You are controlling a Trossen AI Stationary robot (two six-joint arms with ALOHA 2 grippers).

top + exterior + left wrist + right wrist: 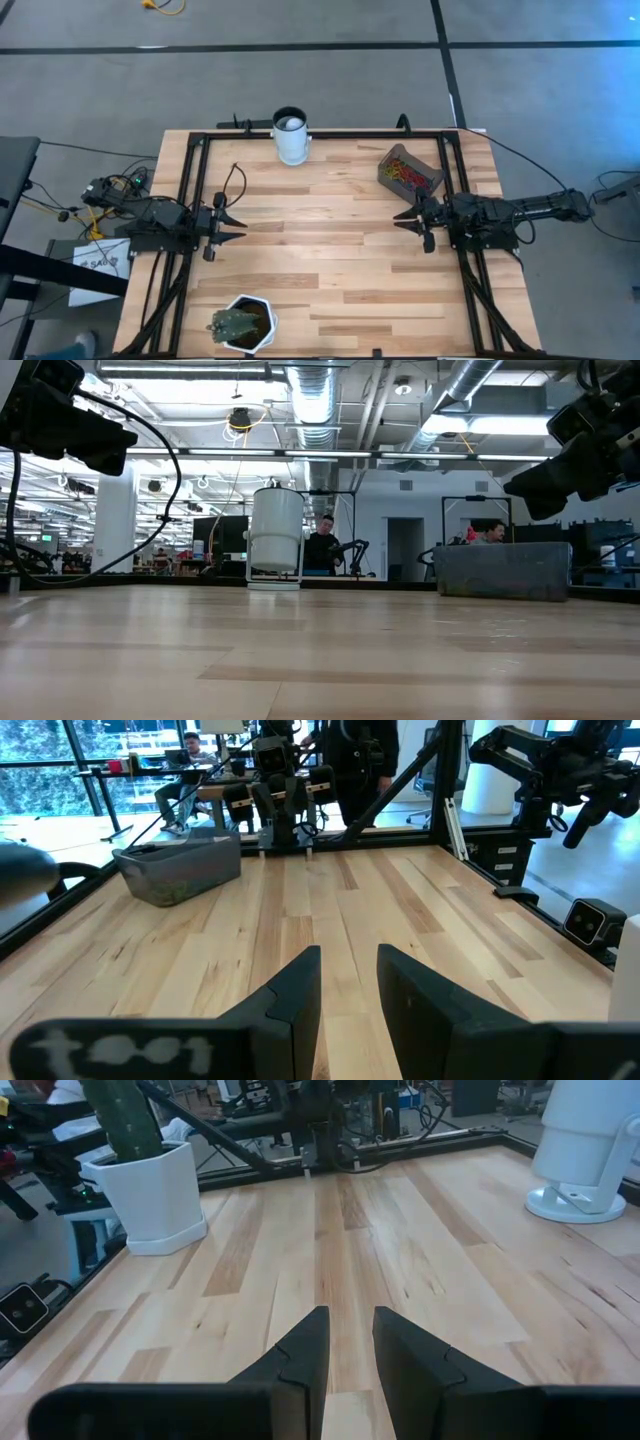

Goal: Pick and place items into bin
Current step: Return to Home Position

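The bin (pixel 410 170), a small dark translucent tray, stands on the table at the far right and holds several red, yellowish and green rubber bands (pixel 405 173). It also shows in the left wrist view (pixel 180 868) and the low view (pixel 503 570). My left gripper (pixel 238 226) hovers open and empty over the table's left side, pointing right. My right gripper (pixel 402 220) hovers open and empty just near of the bin, pointing left. In the wrist views each gripper's fingers (pixel 348 960) (pixel 348 1318) have only bare table between them.
A white cylindrical lamp (pixel 291 135) stands at the far edge, middle. A white hexagonal plant pot (pixel 245 322) stands at the near edge, left of middle. Black frame rails (pixel 190 200) run along the table's left, right and far sides. People sit in the room behind.
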